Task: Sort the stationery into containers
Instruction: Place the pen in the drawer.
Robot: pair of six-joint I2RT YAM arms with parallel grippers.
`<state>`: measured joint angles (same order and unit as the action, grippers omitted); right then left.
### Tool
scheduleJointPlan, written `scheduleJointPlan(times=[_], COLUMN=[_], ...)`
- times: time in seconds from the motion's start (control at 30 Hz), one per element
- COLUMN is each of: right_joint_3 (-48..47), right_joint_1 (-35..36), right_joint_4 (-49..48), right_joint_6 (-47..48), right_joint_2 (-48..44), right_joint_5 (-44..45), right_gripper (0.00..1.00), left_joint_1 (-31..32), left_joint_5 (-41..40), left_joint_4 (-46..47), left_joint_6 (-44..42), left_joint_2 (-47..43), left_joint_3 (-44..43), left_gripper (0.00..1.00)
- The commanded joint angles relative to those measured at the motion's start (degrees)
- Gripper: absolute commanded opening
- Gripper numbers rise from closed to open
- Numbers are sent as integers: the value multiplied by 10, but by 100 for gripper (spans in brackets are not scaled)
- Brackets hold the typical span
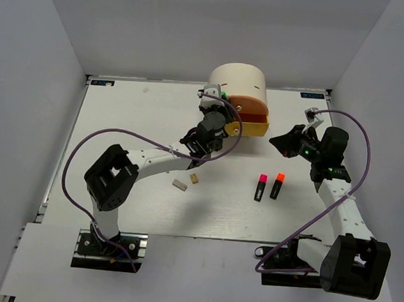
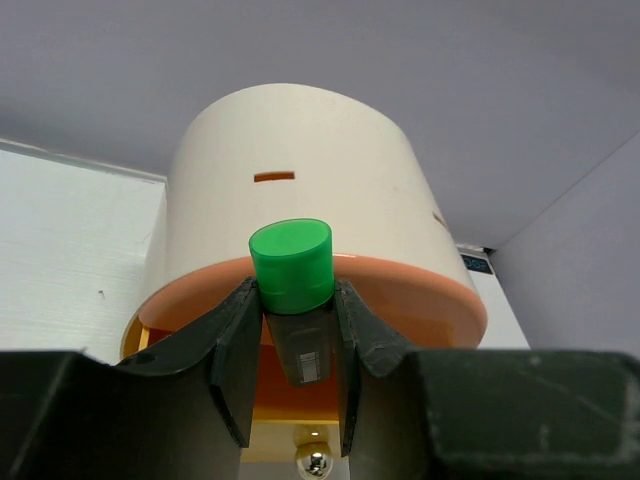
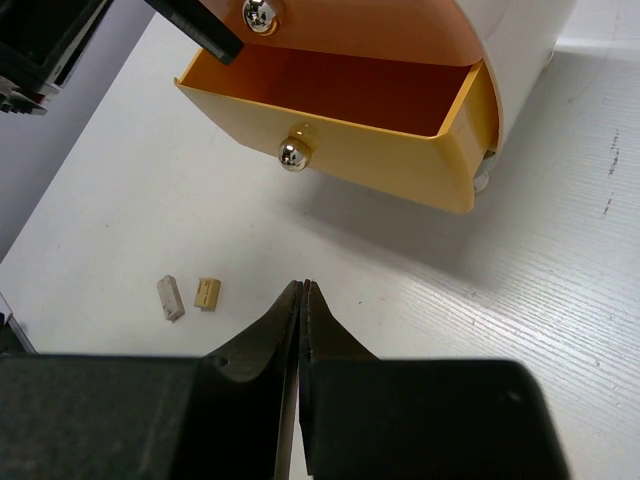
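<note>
My left gripper [image 2: 293, 340] is shut on a black highlighter with a green cap [image 2: 291, 265], held cap-up in front of the cream half-cylinder unit [image 2: 300, 170]. From above, this gripper [image 1: 217, 103] sits at the left end of the orange drawer [image 1: 249, 106]. Below it the yellow drawer [image 3: 380, 170] is pulled out, and nothing shows inside. My right gripper [image 3: 302, 292] is shut on nothing and hovers right of the drawers [image 1: 276, 139]. A pink-capped highlighter [image 1: 261, 187] and an orange-capped one [image 1: 277, 185] lie on the table. A grey eraser [image 3: 170, 298] and a tan eraser [image 3: 208, 293] lie further left.
Round metal knobs stick out from the yellow drawer [image 3: 293, 152] and the orange drawer [image 3: 258, 12]. The white table [image 1: 134, 118] is walled in by grey panels on three sides. Purple cables loop beside both arms.
</note>
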<state>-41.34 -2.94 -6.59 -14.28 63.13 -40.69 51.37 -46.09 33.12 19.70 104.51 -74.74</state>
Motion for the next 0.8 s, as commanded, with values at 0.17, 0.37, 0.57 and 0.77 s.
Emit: scheduleJointPlan(times=[0.17,0.37,0.57,0.77], right_joint_3=[5,7,9,12], right_joint_1=[-5,-5,-5,-4], right_joint_4=[-12,-13,-15,-15], right_joint_6=[14,11,9,14], right_joint_2=[-13,-13,-11,-10], right_joint_5=[-6,-11,-14,-19], right_gripper=[4,9,10,16], left_joint_1=[-1,-1,-1,-1], left_joint_5=[-14,-20,-20,-21], left_joint_4=[19,3,-8,-42], left_joint_6=[-12,-2,3,3], left_joint_2=[10,10,10,3], left_joint_3=[-16,-16,-22,-40], left_gripper=[5,19,47,61])
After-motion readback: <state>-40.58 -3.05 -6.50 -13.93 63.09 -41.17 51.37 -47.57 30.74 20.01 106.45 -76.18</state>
